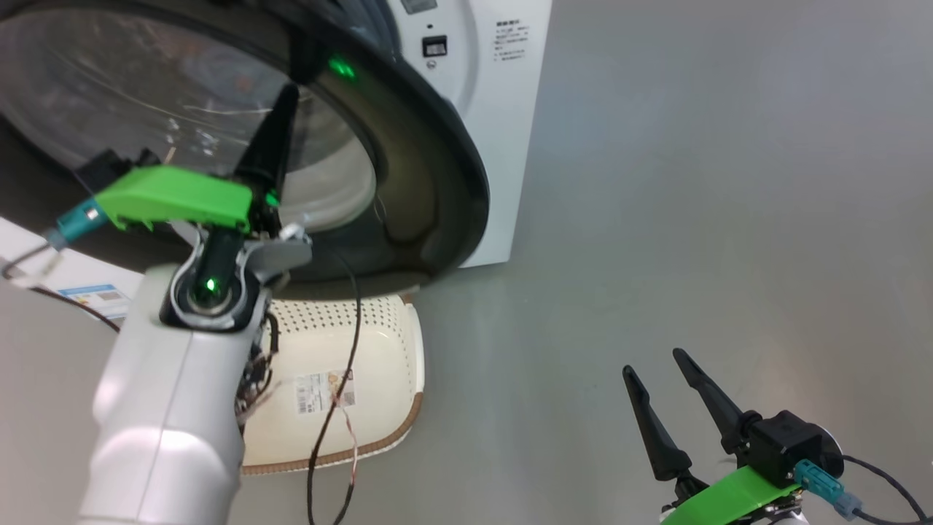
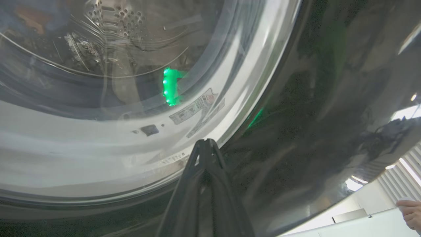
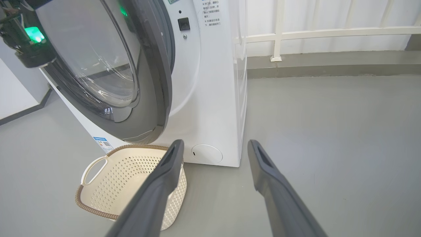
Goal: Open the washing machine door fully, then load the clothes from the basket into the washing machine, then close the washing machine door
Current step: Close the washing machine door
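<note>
The right gripper (image 1: 652, 362) hangs low at the right over the bare grey floor (image 1: 692, 182), its jaws spread wide with nothing between them. The left gripper (image 1: 286, 98) reaches up at the washing machine door (image 1: 437, 182), jaws pressed together and empty; in the left wrist view its tip sits where the glass bowl (image 2: 115, 98) meets the glossy black ring (image 2: 312, 115), and I cannot tell whether it touches. The cream perforated basket (image 3: 131, 171) stands on the floor under the door's lower edge, just before the washing machine (image 3: 210, 98), its label sticker (image 1: 324, 391) showing inside. The door stands partly open, swung out from the white front. The round lower hatch (image 3: 206, 153) lies just beside the basket. Behind the glass are the steel drum (image 2: 111, 13) and a blue and orange-brown patch (image 2: 23, 16), too blurred to name. A person's hand (image 2: 409, 214) shows at that view's lower right corner. A white railing (image 3: 329, 31) runs beyond the machine.
</note>
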Controlling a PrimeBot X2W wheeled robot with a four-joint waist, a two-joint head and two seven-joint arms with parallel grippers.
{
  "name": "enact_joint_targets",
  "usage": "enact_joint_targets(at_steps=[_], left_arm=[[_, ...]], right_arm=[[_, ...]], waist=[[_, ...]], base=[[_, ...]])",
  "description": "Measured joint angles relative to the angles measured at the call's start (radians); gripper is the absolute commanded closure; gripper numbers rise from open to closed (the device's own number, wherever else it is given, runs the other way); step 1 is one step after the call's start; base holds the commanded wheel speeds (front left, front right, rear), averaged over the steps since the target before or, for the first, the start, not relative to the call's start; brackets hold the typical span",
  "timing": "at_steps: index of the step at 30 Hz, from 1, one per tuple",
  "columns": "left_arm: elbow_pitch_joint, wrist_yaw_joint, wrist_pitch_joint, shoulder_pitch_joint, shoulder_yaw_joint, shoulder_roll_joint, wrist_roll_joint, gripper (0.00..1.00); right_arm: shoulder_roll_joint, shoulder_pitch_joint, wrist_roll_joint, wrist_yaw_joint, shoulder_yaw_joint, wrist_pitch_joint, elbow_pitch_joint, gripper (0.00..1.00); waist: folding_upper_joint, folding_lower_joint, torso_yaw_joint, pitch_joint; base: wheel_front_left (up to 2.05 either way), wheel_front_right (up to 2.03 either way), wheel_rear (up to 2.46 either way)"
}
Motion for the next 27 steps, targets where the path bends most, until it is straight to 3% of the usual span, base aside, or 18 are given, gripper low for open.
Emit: enact_joint_targets(at_steps=[12,21,26,27], left_arm=[[0.133,0.000,-0.119,-0.153,-0.013,-0.002,0.030,1.00],[0.182,0.000,-0.151,-0.178,-0.049,-0.002,0.057,1.00],[0.185,0.000,-0.183,-0.168,-0.102,0.007,0.126,1.00],[0.183,0.000,-0.193,-0.162,-0.120,0.010,0.147,0.94]], right_arm=[[-0.009,-0.010,0.000,0.000,0.010,0.000,0.003,0.00],[-0.009,-0.014,0.000,0.000,0.010,0.000,0.007,0.00],[-0.010,-0.014,0.000,0.000,0.003,0.000,0.009,0.00],[-0.010,-0.014,0.000,0.000,0.003,0.000,0.009,0.00]], waist=[[0.0000,0.0000,-0.035,0.032],[0.0000,0.0000,-0.036,0.026],[0.0000,0.0000,-0.019,0.012],[0.0000,0.0000,-0.014,0.009]], base=[[0.00,0.00,0.00],[0.00,0.00,0.00],[0.00,0.00,0.00],[0.00,0.00,0.00]])
